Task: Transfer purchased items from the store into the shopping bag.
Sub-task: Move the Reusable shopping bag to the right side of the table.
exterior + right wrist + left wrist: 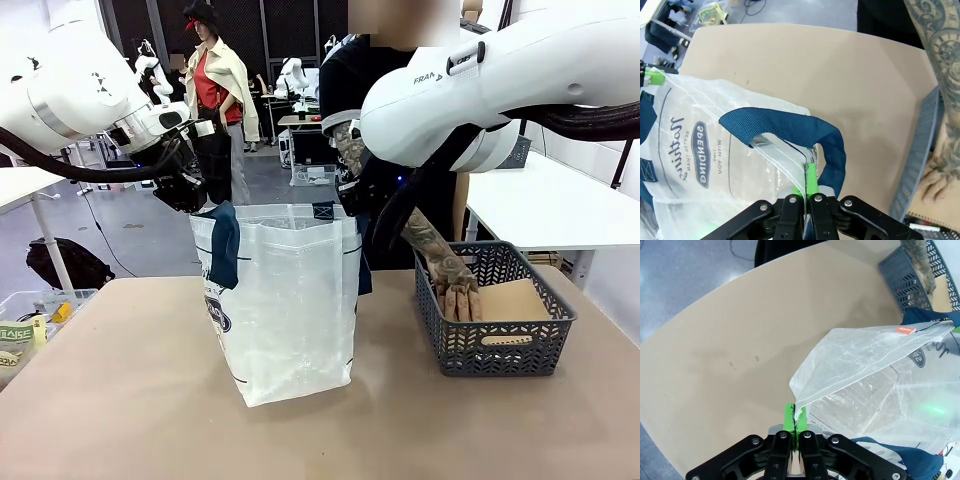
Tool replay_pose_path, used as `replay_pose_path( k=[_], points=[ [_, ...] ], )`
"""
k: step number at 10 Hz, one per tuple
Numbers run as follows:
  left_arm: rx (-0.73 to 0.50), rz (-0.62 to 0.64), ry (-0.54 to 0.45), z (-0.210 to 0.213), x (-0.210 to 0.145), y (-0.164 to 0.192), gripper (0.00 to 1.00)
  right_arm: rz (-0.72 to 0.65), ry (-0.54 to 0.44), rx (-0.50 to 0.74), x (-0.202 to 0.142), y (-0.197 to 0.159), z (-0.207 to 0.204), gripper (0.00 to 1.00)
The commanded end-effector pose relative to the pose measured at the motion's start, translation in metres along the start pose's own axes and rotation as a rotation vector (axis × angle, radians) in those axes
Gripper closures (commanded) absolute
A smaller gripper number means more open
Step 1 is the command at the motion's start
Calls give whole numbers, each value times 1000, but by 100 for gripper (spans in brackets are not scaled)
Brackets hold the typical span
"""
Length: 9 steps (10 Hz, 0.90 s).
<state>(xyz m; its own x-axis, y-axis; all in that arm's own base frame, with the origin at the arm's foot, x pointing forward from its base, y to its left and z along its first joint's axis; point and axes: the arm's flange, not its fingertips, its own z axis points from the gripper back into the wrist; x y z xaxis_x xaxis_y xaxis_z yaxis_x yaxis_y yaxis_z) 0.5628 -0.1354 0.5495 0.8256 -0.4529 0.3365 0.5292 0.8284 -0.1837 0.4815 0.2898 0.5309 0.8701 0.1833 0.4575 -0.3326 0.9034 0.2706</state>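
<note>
Tan table (pixel 120 400), shared. One shopping bag (pixel 290 310) upright mid-table; one grey basket (pixel 500 345) to its right. Two grippers, left gripper (pixel 795 414) and right gripper (pixel 809 175), each clamped shut on the bag rim. One person's hand (pixel 458 290) in the basket, fingers straight, touching a tan flat pad (pixel 515 300).

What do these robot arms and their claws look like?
Both are fat, rounded white tubes. The right arm bears small dark lettering beginning FRA; thick black cables trail from it and the left arm. The left claw and right claw are black with silver bolts and slim bright-green pads.
</note>
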Motion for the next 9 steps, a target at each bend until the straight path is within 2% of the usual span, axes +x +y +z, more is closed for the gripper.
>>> replay_pose_path(
  k=[1, 9],
  points=[
    [5, 17, -2, 3, -2, 1, 100, -4, -1, 8, 0, -3, 1, 100],
    [5, 17, -2, 3, -2, 1, 100, -4, -1, 8, 0, -3, 1, 100]
  ],
)
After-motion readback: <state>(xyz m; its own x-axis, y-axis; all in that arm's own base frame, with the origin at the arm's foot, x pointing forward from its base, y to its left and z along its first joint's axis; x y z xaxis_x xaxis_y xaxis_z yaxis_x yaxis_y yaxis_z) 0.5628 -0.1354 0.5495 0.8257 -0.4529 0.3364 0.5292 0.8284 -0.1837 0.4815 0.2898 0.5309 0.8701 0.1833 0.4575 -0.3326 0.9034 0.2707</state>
